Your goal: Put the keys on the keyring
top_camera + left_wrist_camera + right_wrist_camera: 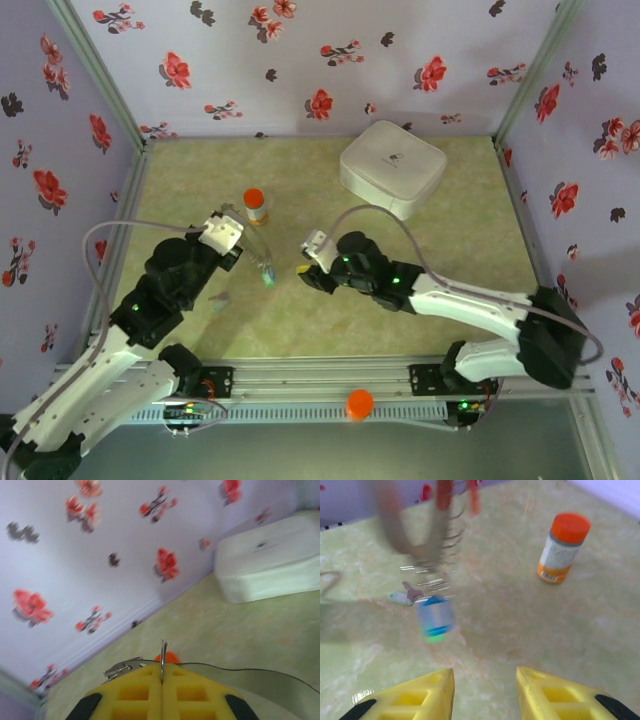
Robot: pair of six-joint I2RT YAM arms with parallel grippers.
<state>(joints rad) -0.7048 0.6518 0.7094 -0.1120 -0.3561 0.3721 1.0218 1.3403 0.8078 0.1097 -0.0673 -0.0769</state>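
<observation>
While left gripper (162,670) clamps keyring (163,652) | right gripper (484,676) gapes | bottle (562,548) capped, upright | white box (392,167) closed

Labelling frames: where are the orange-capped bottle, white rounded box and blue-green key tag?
Orange-capped plastic bottle (562,549): right wrist view, label below cap.
White rounded plastic box (392,165): top external view, lid centre.
Blue-green plastic key tag (434,621): right wrist view, tag middle.

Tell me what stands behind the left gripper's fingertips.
The orange bottle cap peeks just over the left gripper, which pinches the keyring. The yellow fingers cover the bottle's body. The white box sits farther right.
</observation>
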